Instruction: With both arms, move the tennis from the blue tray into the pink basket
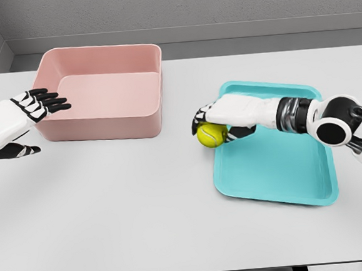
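Note:
A yellow-green tennis ball [210,135] is held by my right hand [213,125], whose fingers curl over its top at the left rim of the blue tray [277,165]. The ball sits at the tray's left edge, partly over the table. The pink basket [102,91] stands at the back left, with nothing visible inside. My left hand [41,112] hovers with fingers spread just off the basket's left wall, holding nothing.
The white table [123,203] carries only the basket and the tray. The right forearm lies across the tray's upper part. A grey wall runs behind the table's far edge.

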Robot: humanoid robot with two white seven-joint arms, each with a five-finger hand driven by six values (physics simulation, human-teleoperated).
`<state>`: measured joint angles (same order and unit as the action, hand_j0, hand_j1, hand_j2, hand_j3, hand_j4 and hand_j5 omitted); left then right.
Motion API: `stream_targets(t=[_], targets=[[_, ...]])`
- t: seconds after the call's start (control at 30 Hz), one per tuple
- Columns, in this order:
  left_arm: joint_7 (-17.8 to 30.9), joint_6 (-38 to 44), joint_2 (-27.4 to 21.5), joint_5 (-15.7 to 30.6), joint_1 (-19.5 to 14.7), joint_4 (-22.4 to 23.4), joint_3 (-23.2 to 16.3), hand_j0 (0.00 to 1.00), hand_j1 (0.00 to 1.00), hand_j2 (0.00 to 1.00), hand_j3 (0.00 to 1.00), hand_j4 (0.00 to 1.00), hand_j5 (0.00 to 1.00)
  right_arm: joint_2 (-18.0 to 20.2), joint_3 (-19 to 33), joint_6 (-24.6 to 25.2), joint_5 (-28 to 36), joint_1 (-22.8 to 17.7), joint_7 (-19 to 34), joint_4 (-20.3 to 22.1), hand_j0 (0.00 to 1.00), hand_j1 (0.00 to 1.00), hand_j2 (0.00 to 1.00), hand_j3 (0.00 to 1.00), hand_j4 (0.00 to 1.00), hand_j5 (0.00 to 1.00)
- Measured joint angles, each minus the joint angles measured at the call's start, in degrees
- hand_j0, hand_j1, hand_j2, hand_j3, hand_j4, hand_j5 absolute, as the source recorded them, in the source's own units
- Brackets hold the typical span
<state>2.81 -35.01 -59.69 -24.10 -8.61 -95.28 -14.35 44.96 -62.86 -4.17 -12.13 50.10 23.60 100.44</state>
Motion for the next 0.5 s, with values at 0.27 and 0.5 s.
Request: stream_targets(t=[0.27,0.5], targets=[[0.03,0.0,-0.13,0.03,0.0,0.01,0.07,1.0,1.0,1.0,1.0,1.0,1.0,-4.32,-1.42,-5.01,-0.1,0.88,1.42,-0.01,0.56,0.56,0.56,0.56,0.56,0.56],[0.04,0.0,-0.77,0.07,0.0,0.0,0.01,1.0,1.0,1.0,1.0,1.0,1.0,-9.08,-4.1,-3.85,-0.04,3.43,1.62,-0.11,0.52,0.52,0.52,0.52,0.52,0.52]])
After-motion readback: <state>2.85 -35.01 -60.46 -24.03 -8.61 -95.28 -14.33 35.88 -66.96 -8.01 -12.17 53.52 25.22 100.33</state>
